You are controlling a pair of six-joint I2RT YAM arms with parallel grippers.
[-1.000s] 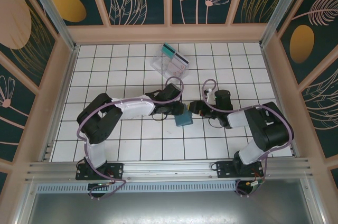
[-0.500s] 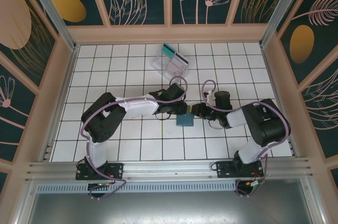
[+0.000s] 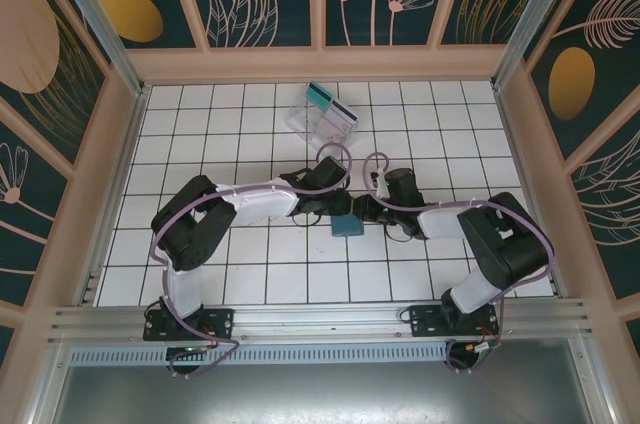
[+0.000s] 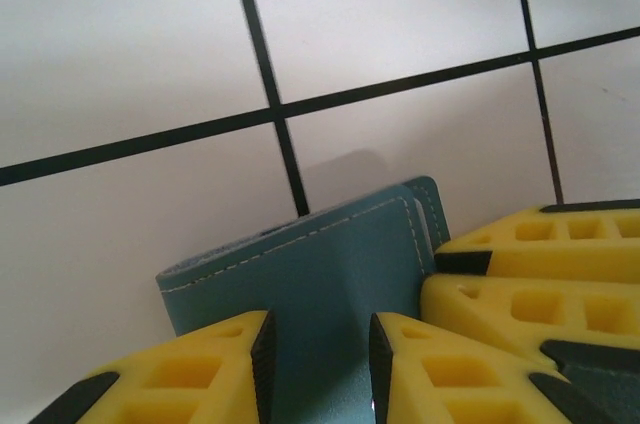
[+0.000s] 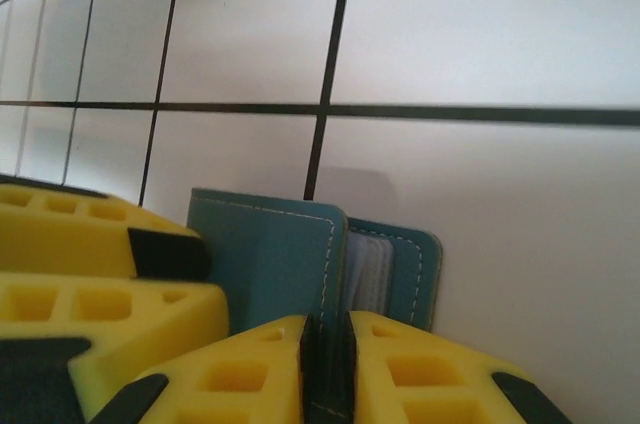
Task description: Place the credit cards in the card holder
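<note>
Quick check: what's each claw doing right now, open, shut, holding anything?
Left claw: partly open at the card holder, not gripping it.
Right claw: closed on one cover flap of the same card holder.

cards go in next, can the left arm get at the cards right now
Probably not yet: the left pincer is still at the holder, partly open. The way to the cards in the tray looks free.

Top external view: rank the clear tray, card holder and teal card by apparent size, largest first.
Largest: clear tray.
Then: card holder, though partly covered.
Smallest: teal card, seen at an angle at the tray's far edge, so its true size may differ.
</note>
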